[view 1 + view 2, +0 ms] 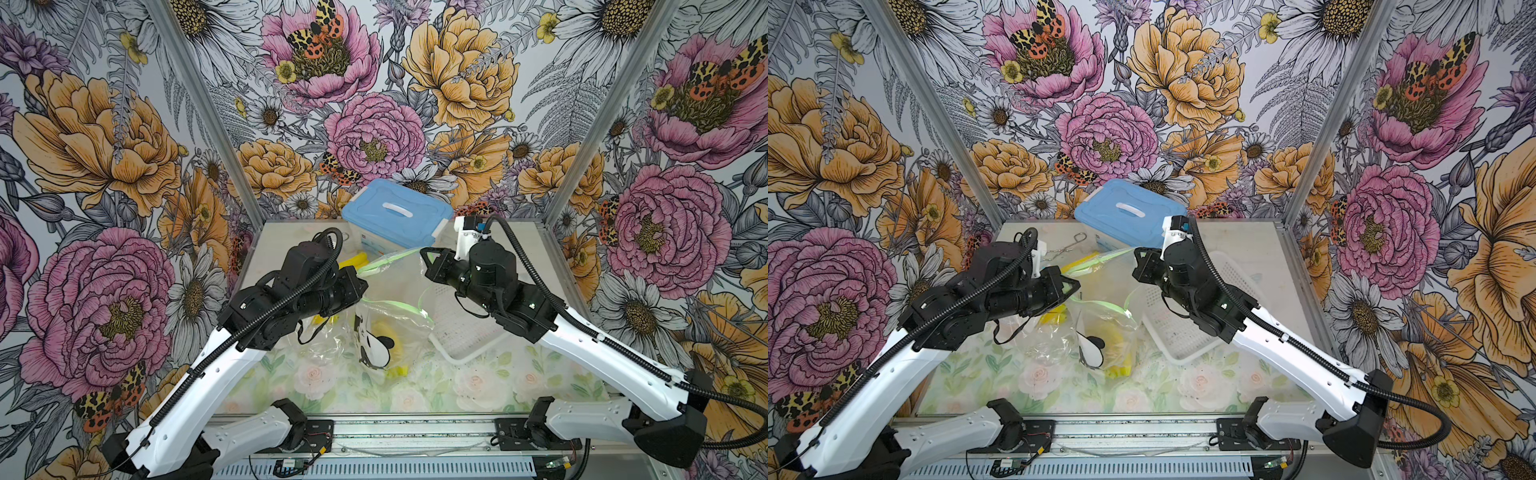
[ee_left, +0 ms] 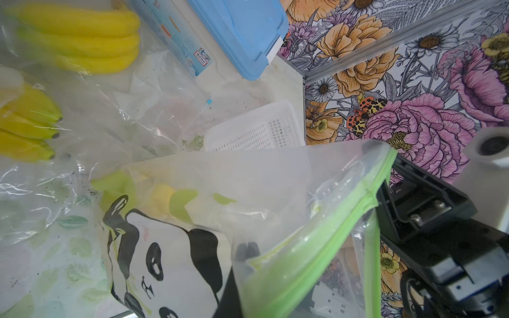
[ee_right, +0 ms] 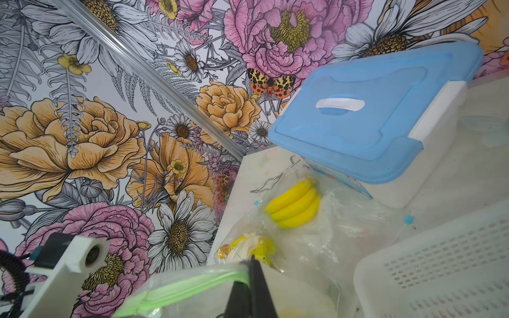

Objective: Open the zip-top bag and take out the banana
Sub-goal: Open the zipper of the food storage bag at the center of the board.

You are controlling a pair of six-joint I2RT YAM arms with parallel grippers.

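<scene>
The left hand [image 1: 362,285] is closed. In the left wrist view its fingertips [image 2: 248,251] show dark through the film, so I take it to be pinching one wall of the bag [image 1: 409,322] just below the zip [image 1: 390,255]. The bag hangs between the two arms, its bottom sagging onto the bench [image 1: 478,386]. The banana [image 1: 395,337] sits low inside, behind the panda print [image 1: 374,347]. The right hand [image 1: 423,252] is clamped shut on the zip's far corner.

The film looks thin, limp and slick, so I'd expect it to slide or stretch in a pinch. The stiffer green strip is the better hold, one lip to each side. Near the right hand the zip seems already partly parted. The banana looks light and smooth, and easiest to take across its middle once the mouth gapes.

At the back left lie tongs [image 1: 1068,248]. Loose bananas [image 1: 352,262] in clear bags [image 1: 322,347] crowd behind and under the left hand, and they could snag or be mistaken for the target. The box [image 1: 395,212] stands at the back, and the basket [image 1: 465,328] lies under the right arm, close to the bag.
</scene>
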